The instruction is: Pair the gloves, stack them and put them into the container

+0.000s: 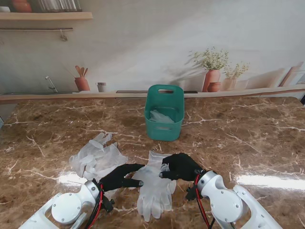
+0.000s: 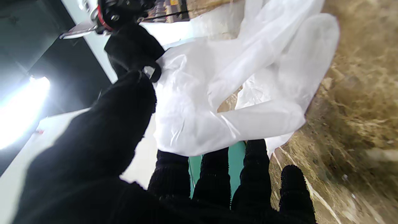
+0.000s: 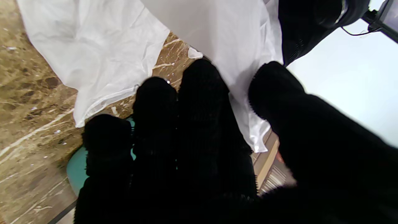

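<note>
From the stand view we see a brown marble table (image 1: 248, 143) carrying a teal plastic basket (image 1: 164, 119), which serves as our landmark. Inside the basket lies a crumpled white glove (image 1: 161, 116). Nearer to us than the basket, and slightly to its left, a pair of translucent disposable gloves (image 1: 96, 156) lies in a loose heap on the marble. Directly nearer to us than the basket, a white glove hangs from our right hand with its fingers pointing down, above another that lies on the table.

Our left hand (image 1: 120, 177), in a black knitted cover, reaches onto the left edge of the hanging glove; the left wrist view shows its four fingers (image 2: 214, 177) extended under the glove's edge and the thumb over it, with the hand wide open. Our right hand (image 1: 181, 166) holds the cuff end of the same glove; in the right wrist view the fingertips (image 3: 202, 81) press against the white film, with the thumb beside them.
</note>
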`<state>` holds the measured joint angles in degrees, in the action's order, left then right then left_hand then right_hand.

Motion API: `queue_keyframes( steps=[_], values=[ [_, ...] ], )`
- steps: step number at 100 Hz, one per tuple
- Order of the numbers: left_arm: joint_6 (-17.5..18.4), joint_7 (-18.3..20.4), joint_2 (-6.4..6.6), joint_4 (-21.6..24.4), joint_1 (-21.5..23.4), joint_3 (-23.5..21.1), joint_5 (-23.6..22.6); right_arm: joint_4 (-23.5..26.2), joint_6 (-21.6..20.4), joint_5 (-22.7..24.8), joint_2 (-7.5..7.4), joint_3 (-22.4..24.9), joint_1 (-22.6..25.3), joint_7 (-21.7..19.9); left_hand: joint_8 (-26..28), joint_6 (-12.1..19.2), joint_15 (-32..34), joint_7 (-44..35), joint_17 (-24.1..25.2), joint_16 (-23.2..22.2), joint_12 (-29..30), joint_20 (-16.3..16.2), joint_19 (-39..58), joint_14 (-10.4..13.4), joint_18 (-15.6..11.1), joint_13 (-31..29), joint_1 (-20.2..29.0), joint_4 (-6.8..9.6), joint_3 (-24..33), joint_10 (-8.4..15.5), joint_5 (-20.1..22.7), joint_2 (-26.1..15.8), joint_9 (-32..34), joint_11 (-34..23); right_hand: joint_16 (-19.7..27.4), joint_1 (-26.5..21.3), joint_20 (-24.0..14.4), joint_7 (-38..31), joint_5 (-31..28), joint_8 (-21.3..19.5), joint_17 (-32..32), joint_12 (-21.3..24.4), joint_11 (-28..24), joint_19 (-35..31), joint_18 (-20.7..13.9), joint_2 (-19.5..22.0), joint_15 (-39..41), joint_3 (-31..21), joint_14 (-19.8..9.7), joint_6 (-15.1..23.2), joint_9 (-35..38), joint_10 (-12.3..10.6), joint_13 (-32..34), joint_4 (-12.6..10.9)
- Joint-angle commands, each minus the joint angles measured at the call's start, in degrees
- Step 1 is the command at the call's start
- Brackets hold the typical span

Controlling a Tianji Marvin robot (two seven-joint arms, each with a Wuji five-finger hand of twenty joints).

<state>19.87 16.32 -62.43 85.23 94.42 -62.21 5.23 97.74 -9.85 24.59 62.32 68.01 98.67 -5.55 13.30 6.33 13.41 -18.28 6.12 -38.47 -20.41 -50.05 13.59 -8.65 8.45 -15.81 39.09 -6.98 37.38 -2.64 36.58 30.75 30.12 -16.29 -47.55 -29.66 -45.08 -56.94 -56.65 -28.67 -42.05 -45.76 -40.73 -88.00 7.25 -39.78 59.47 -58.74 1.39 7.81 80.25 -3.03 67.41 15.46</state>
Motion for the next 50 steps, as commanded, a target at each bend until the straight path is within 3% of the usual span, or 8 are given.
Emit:
queue_keyframes(
  steps=[1,17,22,29,37,50],
  values=[
    [0.4,0.3,-0.41,-0.7,0.0,0.2,0.4,-1.1,-2.2,0.0,0.01,0.1,0.2,0.0,-0.5,1.6,-1.0,0.7,-0.6,0.4,0.7,1.3,-2.2,2.7,-2.0,2.1,-1.9,0.89,-2.6,0.7,-1.1,0.5,-1.0,0.6,-1.3,-0.8,-0.2,-0.1,0.9,-1.2,0.5,-1.1,-1.1,-2.7,-1.4,-0.4,1.8,-2.2,-3.1,2.9,1.6,0.7,-1.3,0.8],
    [0.1,1.6,-0.59,-0.7,-0.1,0.1,4.0,-1.6,-7.5,0.6,-0.45,0.6,0.2,-0.7,0.9,-2.2,-1.3,-1.9,-1.0,0.5,0.4,4.9,-3.5,2.7,-1.9,2.8,-3.2,0.99,-6.8,0.0,2.2,-1.4,-0.6,0.6,-1.8,-1.2,-0.6,0.4,0.8,-1.4,1.4,-2.1,-1.6,-2.2,-1.6,-0.7,2.1,-2.2,-3.3,4.0,1.3,0.6,-2.0,0.8],
    [-0.5,1.9,-0.75,-0.4,0.0,-0.1,5.3,-1.6,-9.2,1.1,-0.71,0.8,0.1,-1.3,2.0,-4.2,-1.2,-3.7,-0.9,0.3,0.1,6.0,-3.0,2.5,-1.8,2.7,-2.7,1.45,-10.9,-0.5,5.1,-3.1,-0.1,0.5,-1.9,-1.2,-0.6,0.5,0.8,-1.5,1.8,-2.4,-1.7,-1.9,-1.6,-0.8,2.2,-2.1,-3.5,4.5,1.2,0.6,-2.3,0.8],
    [-1.0,2.1,-0.80,0.0,0.0,-0.3,5.8,-1.7,-11.4,1.5,-1.06,0.9,-0.1,-2.4,2.5,-5.3,-1.3,-4.9,-0.9,0.3,-0.1,6.3,-3.0,2.3,-1.8,2.7,-3.3,1.51,-12.1,-0.8,7.8,-4.8,0.8,0.2,-2.1,-1.4,-0.7,0.6,0.8,-1.6,2.1,-2.6,-1.7,-1.6,-1.7,-0.8,2.1,-2.2,-3.6,4.8,1.1,0.6,-2.6,0.8],
    [-1.4,2.0,-0.92,0.3,0.0,-0.5,6.4,-1.8,-13.5,1.9,-1.45,1.0,-0.5,-3.5,2.9,-5.6,-1.3,-4.8,-0.6,0.2,-0.6,6.4,-2.4,2.2,-1.6,2.6,-1.3,2.54,-21.1,-1.2,8.6,-9.0,1.3,0.4,-2.3,-1.5,-0.8,0.7,0.8,-1.7,2.5,-3.0,-1.9,-1.2,-1.6,-0.9,2.0,-2.3,-3.7,5.1,0.9,0.4,-2.8,0.7],
    [-3.4,1.8,-1.29,1.7,0.8,-1.2,8.3,-2.1,-16.5,2.1,-1.98,0.8,-1.1,-5.0,3.3,-7.4,-1.0,-5.8,-0.8,-0.1,-1.0,6.9,-2.7,1.9,-1.9,2.4,0.8,2.75,-21.5,-1.8,11.8,-9.8,2.7,-0.3,-2.6,-1.6,-1.1,0.9,0.8,-2.0,3.1,-3.5,-1.9,-0.3,-1.5,-1.0,1.6,-2.3,-3.8,5.9,0.8,0.2,-3.2,0.8]
  ],
)
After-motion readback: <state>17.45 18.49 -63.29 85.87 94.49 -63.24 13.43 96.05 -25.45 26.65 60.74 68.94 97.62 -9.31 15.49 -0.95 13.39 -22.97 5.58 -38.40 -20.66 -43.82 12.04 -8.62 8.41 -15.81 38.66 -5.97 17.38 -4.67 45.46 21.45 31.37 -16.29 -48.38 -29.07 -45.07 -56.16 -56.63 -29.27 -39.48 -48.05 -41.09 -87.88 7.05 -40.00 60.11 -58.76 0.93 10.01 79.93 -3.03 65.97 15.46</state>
